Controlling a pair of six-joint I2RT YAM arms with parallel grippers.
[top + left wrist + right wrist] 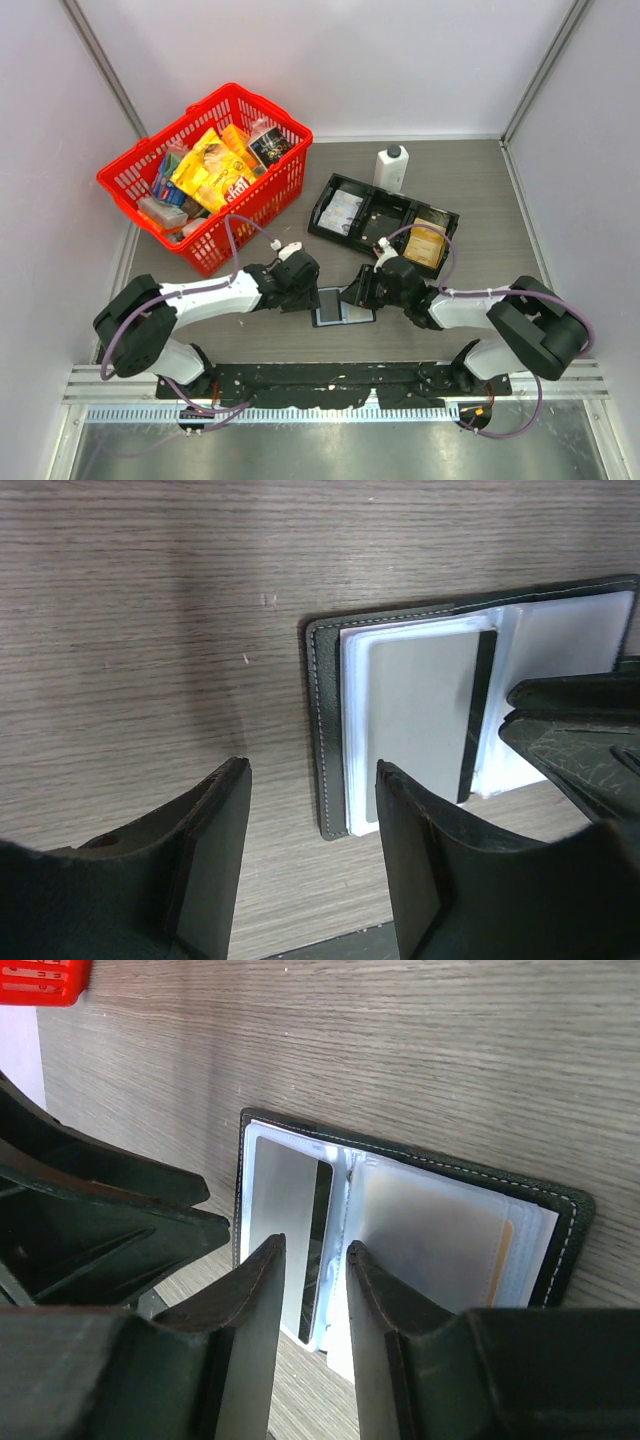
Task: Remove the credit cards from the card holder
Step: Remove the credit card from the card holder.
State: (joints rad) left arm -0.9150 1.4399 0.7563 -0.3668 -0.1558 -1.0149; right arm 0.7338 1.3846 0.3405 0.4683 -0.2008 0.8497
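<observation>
While the card holder (343, 306) is lying open, inner faces up, just on the near side of the black tray (385, 218), neither gripper is holding anything. The left gripper (310, 772) is standing half open at the holder's outer edge, and the right gripper (313, 1246) is standing narrowly parted over its spine. Fingers pinching a clear sleeve rather than a credit card (415, 720) risk dragging the unpinned holder. Its long axis is running left-right, roughly alongside the tray, with the spine pointing toward it.

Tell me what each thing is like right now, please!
card holder: open, lying flat.
grey card: tucked inside the holder.
left gripper: open, at the holder's edge.
right gripper: open narrowly, above the holder's fold.
red basket: full of packets.
white bottle: upright, capped.
black tray: partly filled.
</observation>
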